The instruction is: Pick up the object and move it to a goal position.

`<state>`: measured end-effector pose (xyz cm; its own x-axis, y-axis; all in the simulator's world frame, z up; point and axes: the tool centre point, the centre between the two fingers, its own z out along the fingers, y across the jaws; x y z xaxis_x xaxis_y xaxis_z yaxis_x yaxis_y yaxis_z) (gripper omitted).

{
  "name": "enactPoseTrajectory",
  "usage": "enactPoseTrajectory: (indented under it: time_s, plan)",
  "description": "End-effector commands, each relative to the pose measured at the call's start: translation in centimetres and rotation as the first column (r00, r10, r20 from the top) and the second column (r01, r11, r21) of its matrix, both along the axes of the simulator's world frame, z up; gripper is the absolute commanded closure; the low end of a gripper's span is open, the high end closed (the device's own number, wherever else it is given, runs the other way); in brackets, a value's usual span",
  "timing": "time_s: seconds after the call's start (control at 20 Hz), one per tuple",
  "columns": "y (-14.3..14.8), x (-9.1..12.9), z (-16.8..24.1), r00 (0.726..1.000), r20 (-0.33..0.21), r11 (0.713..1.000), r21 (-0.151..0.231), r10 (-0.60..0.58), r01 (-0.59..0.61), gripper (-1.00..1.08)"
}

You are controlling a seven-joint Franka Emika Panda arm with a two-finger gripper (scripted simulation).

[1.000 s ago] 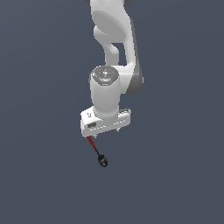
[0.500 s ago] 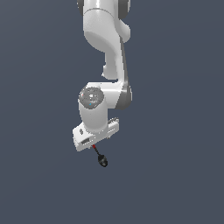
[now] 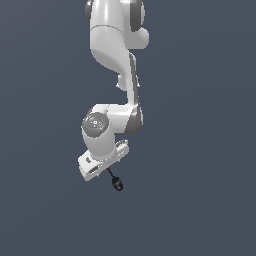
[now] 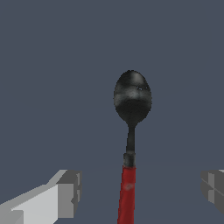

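Note:
The spoon lies on the flat grey ground, its dark glossy bowl pointing away from the hand and its thin red handle running back under it. My white gripper is right over the handle end. In the wrist view the gripper is open. Its two fingertips stand wide apart on either side of the red handle and do not touch it. In the exterior view the hand hides most of the handle, and only a short red piece and the bowl show.
The white arm rises from the hand to the top edge of the exterior view. Around it there is only plain dark grey ground, with no other objects and no goal marker in view.
The hand has moved down and toward the exterior view's left, so it now covers more of the red handle. The spoon has stayed where it was.

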<state>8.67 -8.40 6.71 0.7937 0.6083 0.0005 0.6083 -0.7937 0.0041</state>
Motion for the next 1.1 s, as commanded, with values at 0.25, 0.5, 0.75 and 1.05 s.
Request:
enactPoseTrajectory:
  time_s: [0.25, 0.5, 0.75, 1.05]
  plan:
    - [-0.4, 0.1, -0.6, 1.0, -0.003, 1.0, 0.002, 0.021, -0.021, -0.92]
    - [-0.4, 0.1, -1.6, 1.0, -0.003, 1.0, 0.002, 0.022, -0.022, -0.92]
    - [-0.4, 0.0, -4.3, 1.0, -0.003, 1.0, 0.003, 0.024, -0.024, -0.92]
    - [-0.4, 0.1, -5.7, 1.0, -0.003, 1.0, 0.003, 0.025, -0.025, -0.92]
